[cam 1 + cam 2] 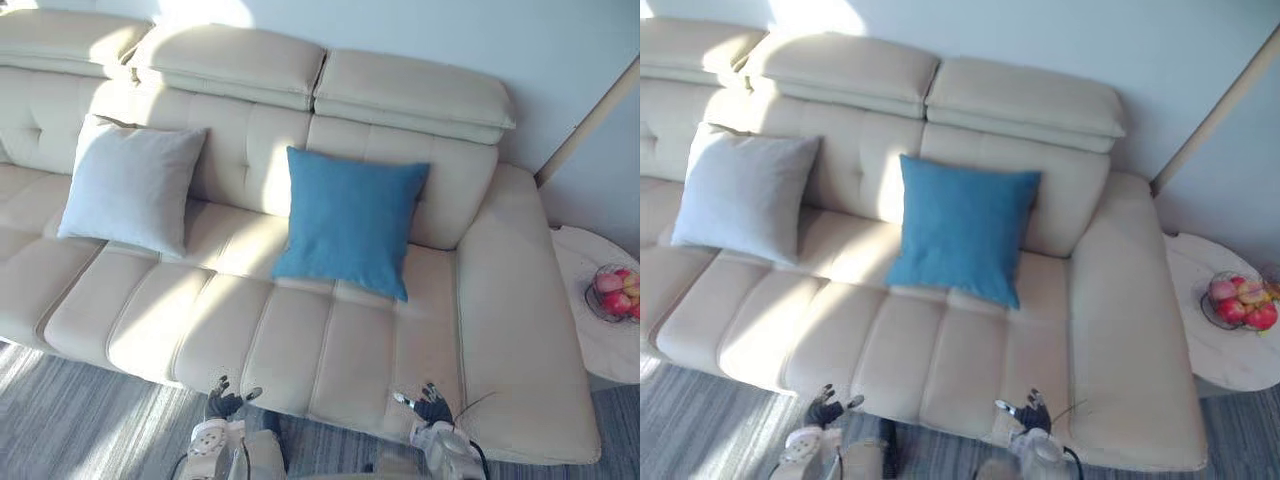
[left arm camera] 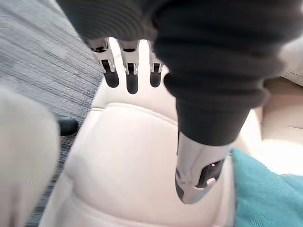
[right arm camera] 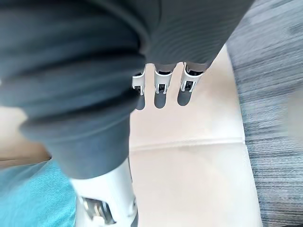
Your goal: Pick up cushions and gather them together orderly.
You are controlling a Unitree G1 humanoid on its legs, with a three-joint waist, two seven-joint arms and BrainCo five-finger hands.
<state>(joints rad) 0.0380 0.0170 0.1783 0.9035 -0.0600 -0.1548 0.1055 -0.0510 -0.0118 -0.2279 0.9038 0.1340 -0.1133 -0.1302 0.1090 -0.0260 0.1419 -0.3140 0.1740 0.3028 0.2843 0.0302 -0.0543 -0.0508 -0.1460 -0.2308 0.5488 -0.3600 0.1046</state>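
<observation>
A cream padded leather sofa (image 1: 300, 350) runs across the view, above a grey striped carpet (image 1: 80, 430). Toward its left end a pale grey square fabric cushion (image 1: 130, 185) stands on the seat, leaning against the backrest. Lower down, the left hand (image 1: 222, 404) hangs at the seat's front edge with fingers straight and thumb spread, released and holding nothing. A blue square fabric cushion (image 1: 350, 220) leans on the backrest near the middle, well apart from the grey one, with bare seat between them. The right hand (image 1: 432, 408) is at the front edge below the blue cushion's right side, fingers straight and empty, touching neither cushion. At far right, a small round pale surface (image 1: 600, 340) carries a dark wire bowl of red fruit (image 1: 612, 292).
</observation>
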